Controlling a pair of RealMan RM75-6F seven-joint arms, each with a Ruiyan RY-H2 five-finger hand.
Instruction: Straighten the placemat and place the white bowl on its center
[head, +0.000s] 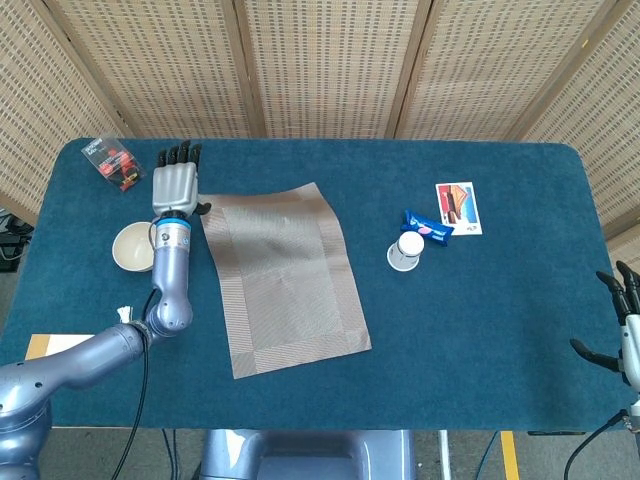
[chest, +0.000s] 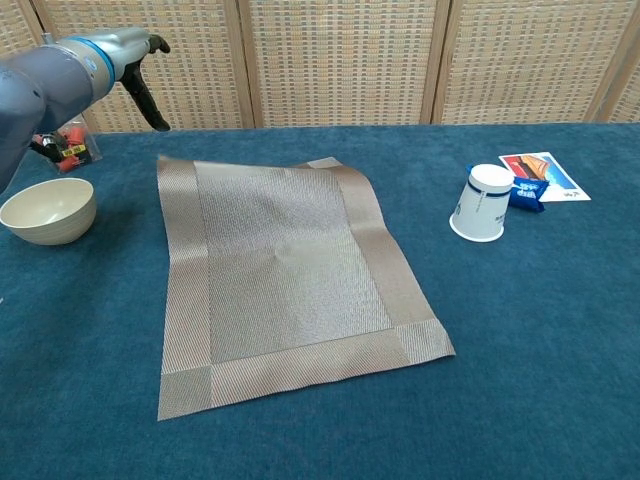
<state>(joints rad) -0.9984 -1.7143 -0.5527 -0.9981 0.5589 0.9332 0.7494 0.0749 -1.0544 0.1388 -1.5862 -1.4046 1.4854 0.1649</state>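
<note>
white bowl: empty, beside placemat | left hand fingers spread, holding nothing | right hand likewise

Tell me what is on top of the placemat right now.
Nothing lies on the placemat; its whole woven face shows in both views. The white bowl sits on the table to its left. What lies under the mat is covered.

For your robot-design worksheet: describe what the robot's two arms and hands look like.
The left hand has a silver-grey metal back and black fingers, joined by a blue wrist ring to a smooth grey-blue arm with a thin black cable alongside. The right hand, at the frame edge, shows the same silver back and black fingers.
</note>
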